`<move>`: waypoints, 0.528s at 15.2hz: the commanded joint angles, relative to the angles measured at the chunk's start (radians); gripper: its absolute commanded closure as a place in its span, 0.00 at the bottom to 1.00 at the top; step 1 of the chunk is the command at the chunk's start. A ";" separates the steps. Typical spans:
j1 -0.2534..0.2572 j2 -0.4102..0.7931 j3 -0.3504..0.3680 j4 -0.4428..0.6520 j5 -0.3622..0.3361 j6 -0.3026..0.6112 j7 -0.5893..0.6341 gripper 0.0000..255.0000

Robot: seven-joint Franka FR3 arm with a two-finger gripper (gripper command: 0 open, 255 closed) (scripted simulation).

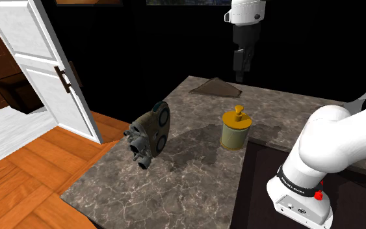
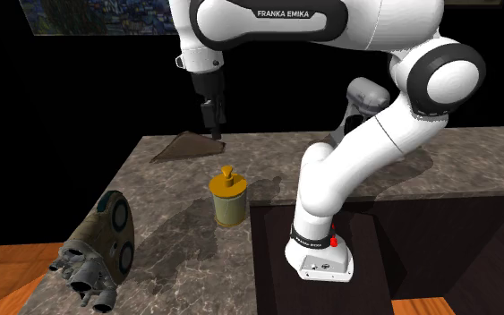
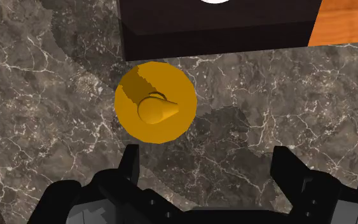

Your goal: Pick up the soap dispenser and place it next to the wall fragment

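Observation:
The soap dispenser [image 1: 235, 130] [image 2: 228, 197] is a yellowish jar with an orange pump top, standing upright near the middle of the marble counter [image 1: 194, 188]. Seen from above in the wrist view, the dispenser [image 3: 155, 102] lies ahead of the fingers, not between them. The wall fragment [image 1: 215, 88] [image 2: 187, 146] is a flat brown wedge lying at the counter's far edge. My black gripper [image 1: 241, 73] [image 2: 212, 121] [image 3: 208, 167] hangs high over the counter, between the fragment and the dispenser. It is open and holds nothing.
An old grey-brown camera-like device [image 1: 150, 133] [image 2: 98, 246] lies on the counter toward the shoulder view's left. My dark stand [image 1: 266, 175] borders the counter beside the dispenser. A white door [image 1: 45, 71] stands open over an orange wood floor [image 1: 25, 175].

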 commanded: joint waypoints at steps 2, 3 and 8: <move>-0.007 -0.013 0.003 -0.042 -0.006 0.035 0.015 0.00; -0.013 -0.025 0.007 -0.084 -0.012 0.071 0.030 0.00; -0.051 -0.061 0.022 -0.275 -0.045 0.254 0.110 0.00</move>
